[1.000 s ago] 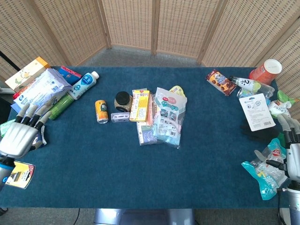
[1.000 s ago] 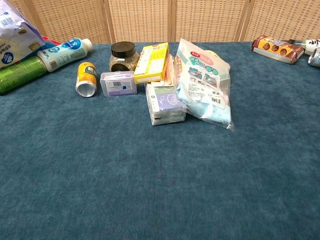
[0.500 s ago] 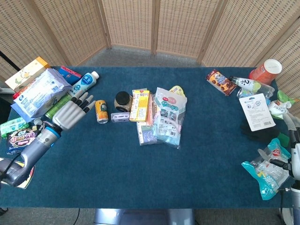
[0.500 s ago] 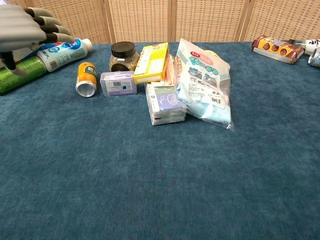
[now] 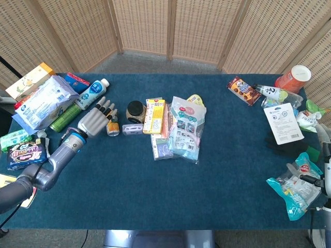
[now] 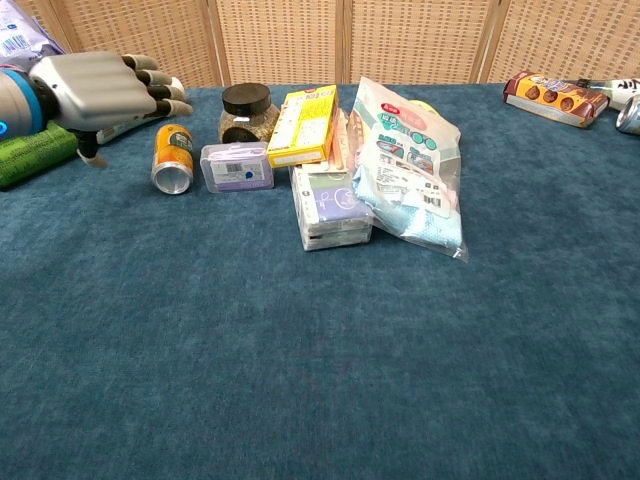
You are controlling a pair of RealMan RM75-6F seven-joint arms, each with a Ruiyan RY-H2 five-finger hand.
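My left hand [image 5: 94,120] hovers flat, fingers spread and empty, just above the yellow can [image 6: 173,157], which lies on its side on the table [image 6: 300,380] left of the jar [image 6: 246,111], so I approach from above.

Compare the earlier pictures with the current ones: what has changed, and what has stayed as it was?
The left hand has moved from the table's left edge inward toward the small yellow can, now hovering over it, fingers apart, holding nothing. The right hand and the items have stayed put.
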